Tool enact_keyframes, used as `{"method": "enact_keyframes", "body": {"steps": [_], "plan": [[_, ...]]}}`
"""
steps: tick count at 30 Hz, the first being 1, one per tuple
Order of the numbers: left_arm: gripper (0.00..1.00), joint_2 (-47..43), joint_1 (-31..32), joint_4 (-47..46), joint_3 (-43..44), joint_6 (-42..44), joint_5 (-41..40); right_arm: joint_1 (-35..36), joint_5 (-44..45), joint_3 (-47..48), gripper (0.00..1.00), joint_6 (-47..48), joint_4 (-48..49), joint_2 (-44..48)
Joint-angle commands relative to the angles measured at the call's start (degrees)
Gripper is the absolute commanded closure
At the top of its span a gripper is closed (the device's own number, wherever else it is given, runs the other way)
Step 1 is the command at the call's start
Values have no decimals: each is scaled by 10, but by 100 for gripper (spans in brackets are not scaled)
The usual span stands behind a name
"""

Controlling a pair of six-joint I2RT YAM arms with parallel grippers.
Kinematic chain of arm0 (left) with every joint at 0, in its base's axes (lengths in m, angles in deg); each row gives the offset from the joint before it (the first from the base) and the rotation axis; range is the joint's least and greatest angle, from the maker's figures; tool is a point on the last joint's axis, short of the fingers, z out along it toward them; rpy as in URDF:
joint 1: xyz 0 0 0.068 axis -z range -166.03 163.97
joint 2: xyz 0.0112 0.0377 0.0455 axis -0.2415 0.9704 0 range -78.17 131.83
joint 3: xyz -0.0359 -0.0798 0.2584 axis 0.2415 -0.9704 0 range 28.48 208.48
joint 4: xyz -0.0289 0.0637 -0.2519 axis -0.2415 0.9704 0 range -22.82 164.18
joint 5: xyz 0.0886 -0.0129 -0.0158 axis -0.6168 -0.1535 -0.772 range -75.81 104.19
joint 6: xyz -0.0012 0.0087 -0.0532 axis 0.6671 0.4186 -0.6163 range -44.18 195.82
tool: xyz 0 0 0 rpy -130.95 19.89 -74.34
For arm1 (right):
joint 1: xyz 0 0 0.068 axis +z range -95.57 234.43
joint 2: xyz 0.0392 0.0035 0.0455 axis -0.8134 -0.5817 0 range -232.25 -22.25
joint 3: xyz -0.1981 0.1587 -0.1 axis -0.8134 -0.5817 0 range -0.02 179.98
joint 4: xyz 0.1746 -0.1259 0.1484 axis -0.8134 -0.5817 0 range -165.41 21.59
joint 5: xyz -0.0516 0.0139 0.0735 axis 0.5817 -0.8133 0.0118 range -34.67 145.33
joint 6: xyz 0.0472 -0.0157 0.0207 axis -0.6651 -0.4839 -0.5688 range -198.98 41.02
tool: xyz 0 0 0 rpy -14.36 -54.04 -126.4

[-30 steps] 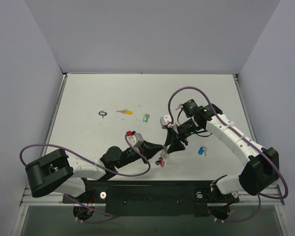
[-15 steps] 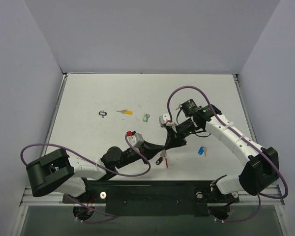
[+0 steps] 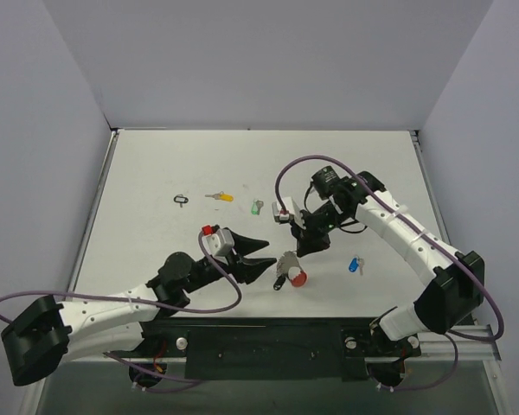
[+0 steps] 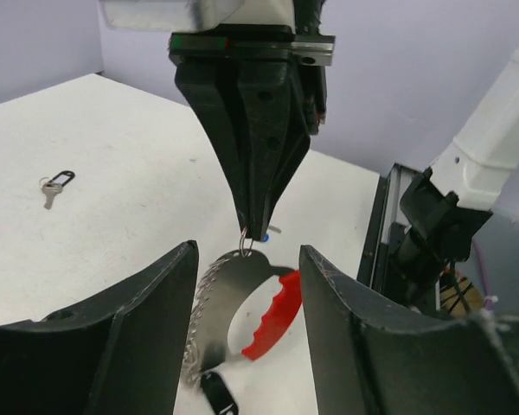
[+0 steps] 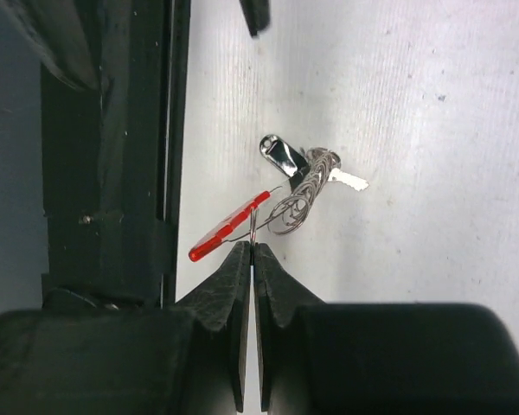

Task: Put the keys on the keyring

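The keyring (image 3: pixel 287 263), a silver ring with a beaded chain and red curved tag (image 3: pixel 299 277), hangs from my right gripper (image 3: pixel 295 252), which is shut on its small top ring. In the right wrist view the shut gripper (image 5: pixel 253 245) pinches that ring, with the keyring (image 5: pixel 301 202), its red tag (image 5: pixel 228 227) and a black-tagged key (image 5: pixel 281 156) below. My left gripper (image 3: pixel 271 251) stands open just left of it; in its own view the open gripper (image 4: pixel 248 251) frames the keyring (image 4: pixel 209 294). Loose keys lie on the table: yellow (image 3: pixel 218 197), green (image 3: pixel 257 207), blue (image 3: pixel 355 265).
A key on a small black loop tag (image 3: pixel 182 200) lies at the table's far left. The black base rail (image 3: pixel 268 339) runs along the near edge. Purple cables loop off both arms.
My left gripper has opened, let go of the keyring and drawn back to the left. The right gripper has shut on the keyring's small ring and stayed nearly in place.
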Motion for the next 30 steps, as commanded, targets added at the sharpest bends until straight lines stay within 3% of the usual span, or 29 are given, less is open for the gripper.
{"method": "enact_keyframes", "body": {"steps": [1,5,11,20,30], "plan": [[40,-61,1,248,47,115,32,18,74,46,100,27,-110,-31],[44,-41,7,284,81,160,29,38,112,76,100,28,-147,-69],[51,50,26,242,129,201,20,39,108,84,100,23,-151,-81],[53,139,51,136,148,197,12,40,107,83,100,26,-149,-87],[67,158,58,116,159,193,6,44,98,81,100,29,-148,-87]]}}
